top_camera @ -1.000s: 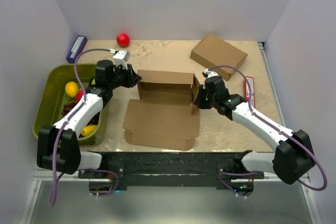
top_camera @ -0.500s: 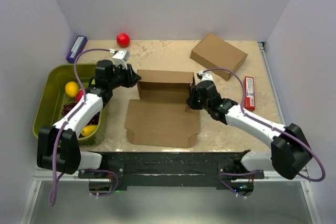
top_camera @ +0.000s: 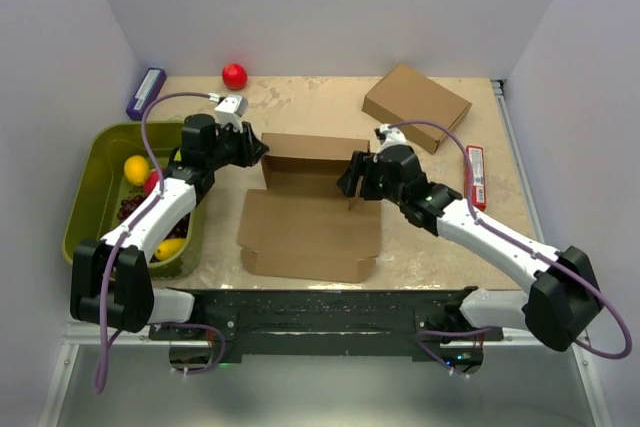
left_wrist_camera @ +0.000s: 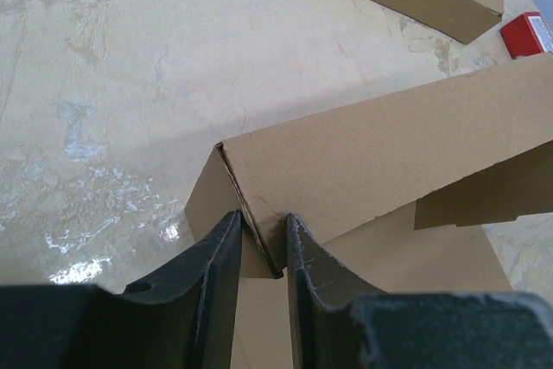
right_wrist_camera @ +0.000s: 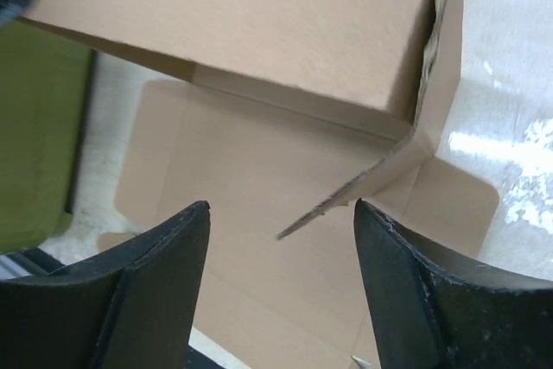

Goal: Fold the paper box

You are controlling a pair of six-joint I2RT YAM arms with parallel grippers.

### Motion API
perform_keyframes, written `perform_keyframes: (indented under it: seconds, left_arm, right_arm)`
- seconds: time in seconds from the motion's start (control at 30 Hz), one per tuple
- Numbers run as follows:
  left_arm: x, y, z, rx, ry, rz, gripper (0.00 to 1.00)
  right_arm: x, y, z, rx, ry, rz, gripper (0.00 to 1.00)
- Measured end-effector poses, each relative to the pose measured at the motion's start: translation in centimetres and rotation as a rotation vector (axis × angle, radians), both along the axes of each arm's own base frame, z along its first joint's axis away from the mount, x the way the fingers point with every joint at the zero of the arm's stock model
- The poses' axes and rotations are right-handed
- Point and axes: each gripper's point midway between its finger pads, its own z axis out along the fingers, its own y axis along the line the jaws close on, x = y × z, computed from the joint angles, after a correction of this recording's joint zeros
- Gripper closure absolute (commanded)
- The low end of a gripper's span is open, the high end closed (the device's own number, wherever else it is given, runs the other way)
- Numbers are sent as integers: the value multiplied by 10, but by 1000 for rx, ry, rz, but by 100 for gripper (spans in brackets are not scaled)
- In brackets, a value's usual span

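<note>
left gripper [left_wrist_camera: 262, 232]: we clamp box [top_camera: 310, 202] corner, bracing it upright | right gripper [right_wrist_camera: 281, 213]: spread wide, straddling flap [right_wrist_camera: 350, 196] to tuck it

Plain white walls [top_camera: 330, 2], beige marbled tabletop [top_camera: 300, 102], glossy in patches

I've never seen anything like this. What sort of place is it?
Probably a robot test bench: a left arm and right arm bolted to a white-walled table, a half-folded paper box between them, and a green bin of fruit.
</note>
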Motion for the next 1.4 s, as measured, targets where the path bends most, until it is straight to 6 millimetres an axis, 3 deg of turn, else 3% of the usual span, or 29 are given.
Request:
perform_keyframes:
  seconds: [0.2,0.37,0.47,0.6,0.8,0.9,1.07,1.4]
  left_arm:
    - [0,0,0,2,-1,-1,69]
    - [0,0,0,4,-1,-2,69]
    - [0,0,0,5,-2,-2,69]
    - [0,0,0,5,-2,-2,69]
    - [0,0,0,4,-1,-3,69]
    - [0,0,0,4,-1,-3,69]
    - [0,0,0,3,-1,-5,69]
    - [-1,0,0,3,0,-7,69]
  right_arm:
    - [13,-18,43,4,-61,-3,18]
    - [31,-69,67,-5,-115,-103,18]
    - [41,-90,70,-28,-129,-154,19]
    - [48,-98,51,-61,-91,-170,20]
    - [37,-105,-16,-118,38,-180,26]
    - [33,-104,-38,-124,68,-168,30]
    - [30,-93,-50,-108,47,-105,30]
    - [33,-66,-46,-78,-123,29,25]
